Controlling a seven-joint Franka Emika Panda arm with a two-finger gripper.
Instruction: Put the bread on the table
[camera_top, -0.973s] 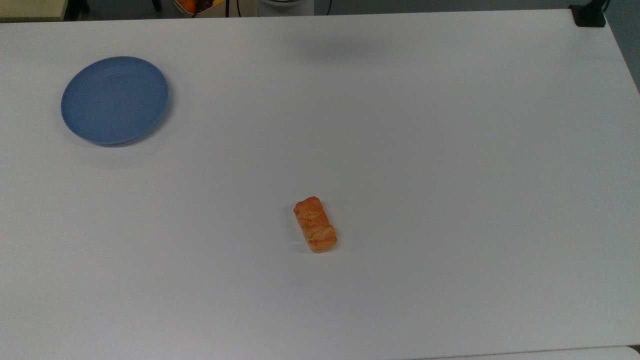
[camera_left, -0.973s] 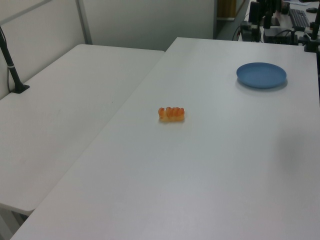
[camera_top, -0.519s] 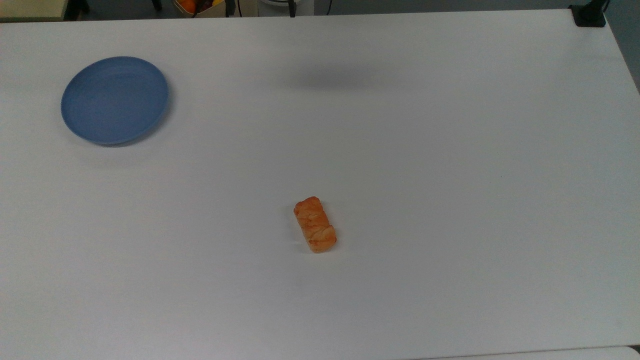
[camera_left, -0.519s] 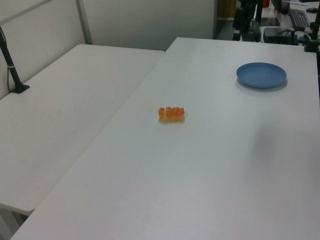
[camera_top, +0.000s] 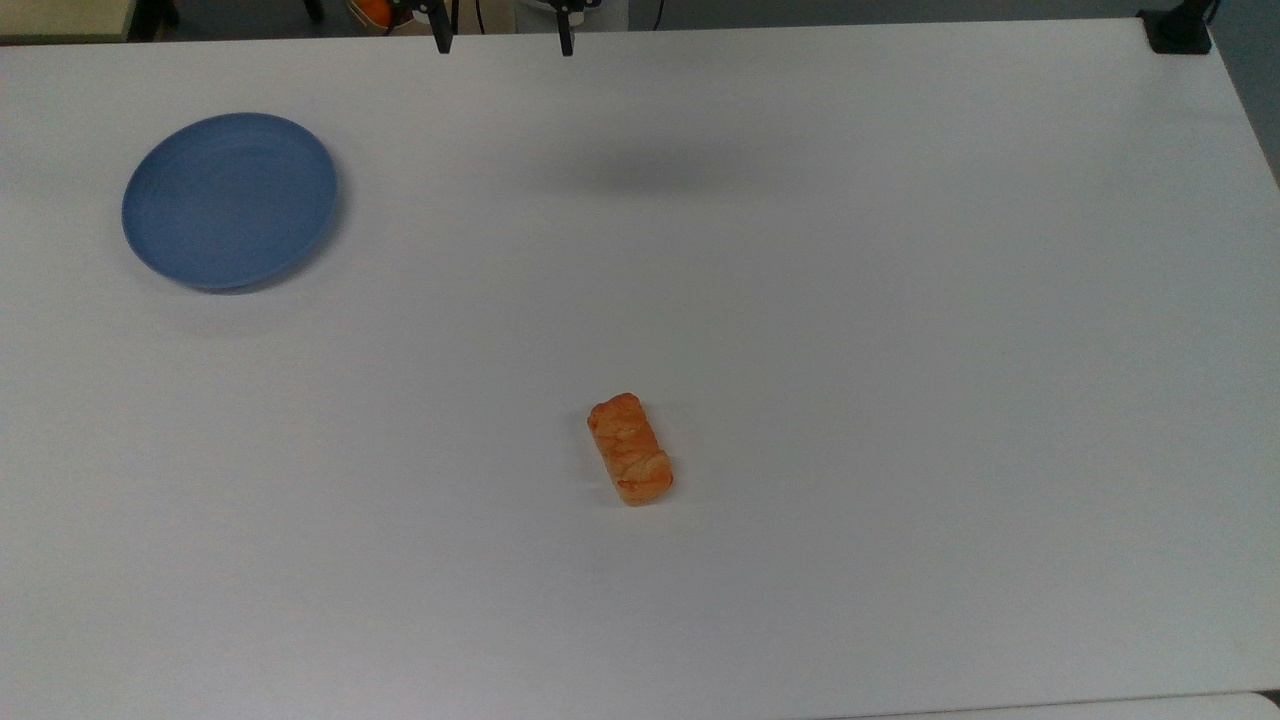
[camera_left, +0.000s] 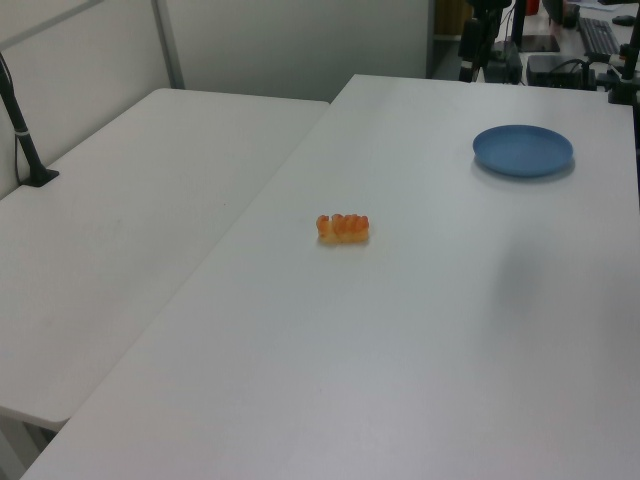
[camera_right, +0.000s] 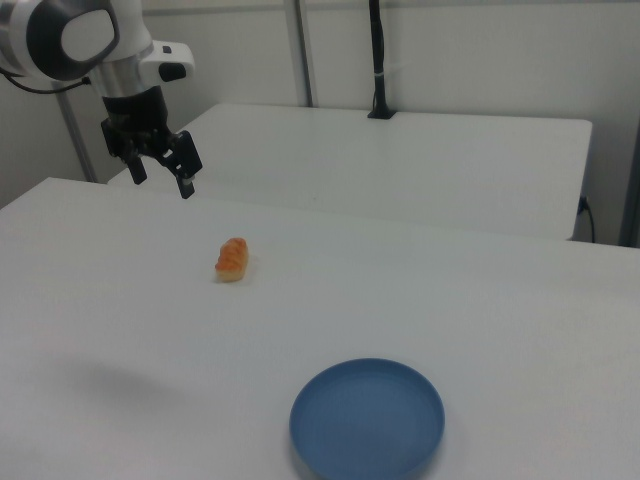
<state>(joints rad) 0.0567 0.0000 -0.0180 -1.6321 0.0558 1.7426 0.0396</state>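
The bread (camera_top: 630, 449) is a small oblong roll, golden-orange with paler streaks across a braided, flaky top. It lies flat on the table (camera_top: 900, 300), resting on its underside, its long axis slightly slanted in the top view. Bare tabletop surrounds it on every side. The table is a large white rectangle, smooth and matte. The roll sits well in from the table's edges, toward the middle of the top and nearer the top view's lower edge.

Top view overhead; left and right views face across the table (camera_top: 900, 350)
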